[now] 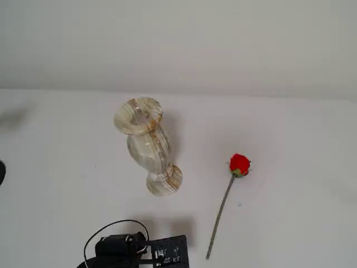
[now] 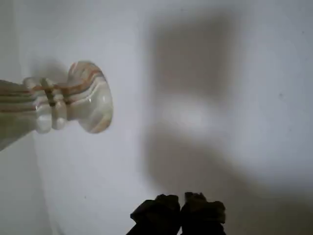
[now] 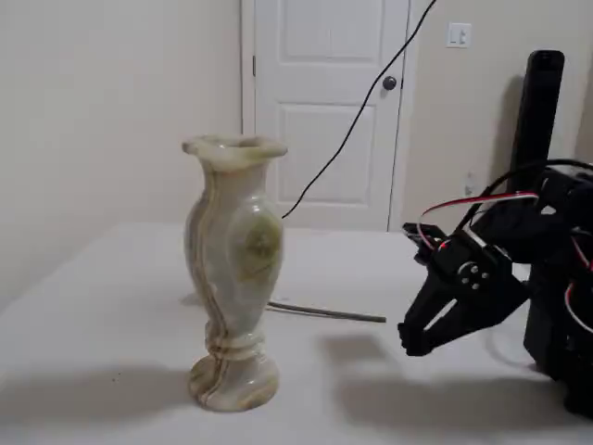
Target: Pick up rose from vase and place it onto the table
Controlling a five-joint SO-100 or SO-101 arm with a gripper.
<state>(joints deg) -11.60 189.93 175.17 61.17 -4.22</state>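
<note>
One rose (image 1: 239,164) lies flat on the table (image 1: 290,145), out of the vase (image 1: 147,146).
My pincer (image 2: 180,199) is pressed together and empty, hanging low above bare table in the wrist view; vase stands upright, rose well apart to its right in a fixed view, stem pointing toward my arm.

The rose (image 1: 240,164) has a bright red bud on a grey-green stem. The vase (image 1: 148,146) is cream stone marbled with tan and brownish bands. The surface (image 1: 290,139) is plain white. The tool (image 2: 177,213) is black, with red, white and black wires behind it.
</note>
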